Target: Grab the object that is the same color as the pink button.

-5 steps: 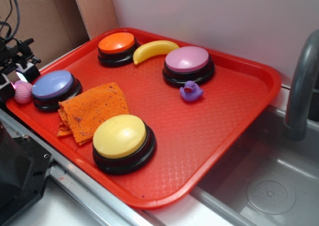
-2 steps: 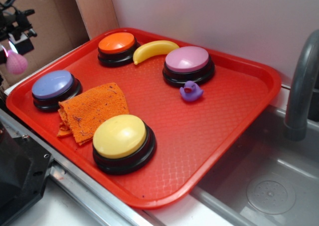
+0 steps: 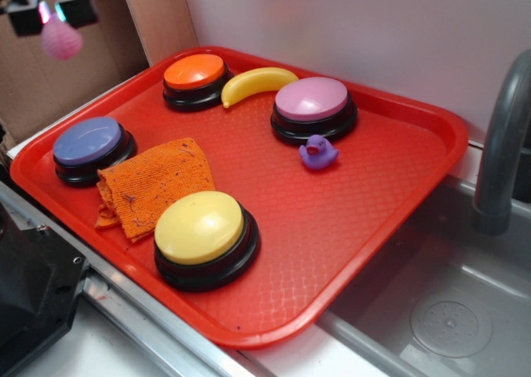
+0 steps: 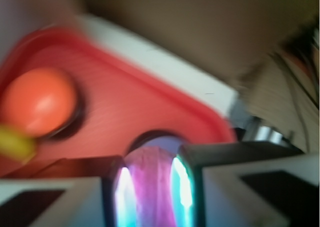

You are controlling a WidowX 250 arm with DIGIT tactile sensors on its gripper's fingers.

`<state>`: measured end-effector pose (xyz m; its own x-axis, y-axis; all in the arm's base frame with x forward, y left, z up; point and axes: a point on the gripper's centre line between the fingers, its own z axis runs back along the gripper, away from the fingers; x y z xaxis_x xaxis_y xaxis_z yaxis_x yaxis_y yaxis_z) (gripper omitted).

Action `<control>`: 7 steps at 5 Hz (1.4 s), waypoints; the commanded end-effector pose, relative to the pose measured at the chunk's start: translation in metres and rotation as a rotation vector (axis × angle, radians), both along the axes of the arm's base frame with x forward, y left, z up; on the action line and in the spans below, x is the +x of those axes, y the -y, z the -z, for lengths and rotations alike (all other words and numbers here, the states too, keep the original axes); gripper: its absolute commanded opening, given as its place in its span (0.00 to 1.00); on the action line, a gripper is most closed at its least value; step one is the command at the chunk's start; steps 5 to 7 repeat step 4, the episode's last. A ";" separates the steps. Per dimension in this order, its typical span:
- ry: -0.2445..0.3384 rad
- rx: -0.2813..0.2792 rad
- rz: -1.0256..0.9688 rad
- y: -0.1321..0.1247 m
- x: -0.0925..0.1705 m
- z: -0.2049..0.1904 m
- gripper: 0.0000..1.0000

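High at the top left of the exterior view, my gripper (image 3: 51, 12) is shut on the small pink ball (image 3: 61, 40), which hangs well above the tray's left end. The wrist view, blurred, has the pink ball (image 4: 150, 182) squeezed between the two lit fingers (image 4: 182, 187). The pink button (image 3: 312, 100), mauve dome on a black base, sits at the back right of the red tray (image 3: 348, 219), far from the gripper.
On the tray stand an orange button (image 3: 194, 71), a blue-lavender button (image 3: 87, 140) and a yellow button (image 3: 200, 226). A yellow banana (image 3: 257, 82), a purple duck (image 3: 317, 152) and an orange cloth (image 3: 153, 180) lie among them. A sink (image 3: 448, 310) and faucet (image 3: 502, 144) are at right.
The gripper has risen from tray level beside the blue-lavender button to high above the tray's left end, carrying the pink ball up with it.
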<state>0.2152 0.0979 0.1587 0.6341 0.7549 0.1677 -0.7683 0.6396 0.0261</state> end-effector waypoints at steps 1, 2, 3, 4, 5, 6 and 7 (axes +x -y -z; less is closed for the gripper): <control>0.089 0.000 0.281 0.047 0.010 -0.034 0.00; 0.092 -0.082 0.372 0.065 0.018 -0.025 0.00; 0.087 -0.037 0.367 0.075 0.019 -0.017 0.00; 0.068 -0.027 0.360 0.071 0.019 -0.015 0.00; 0.068 -0.027 0.360 0.071 0.019 -0.015 0.00; 0.068 -0.027 0.360 0.071 0.019 -0.015 0.00; 0.068 -0.027 0.360 0.071 0.019 -0.015 0.00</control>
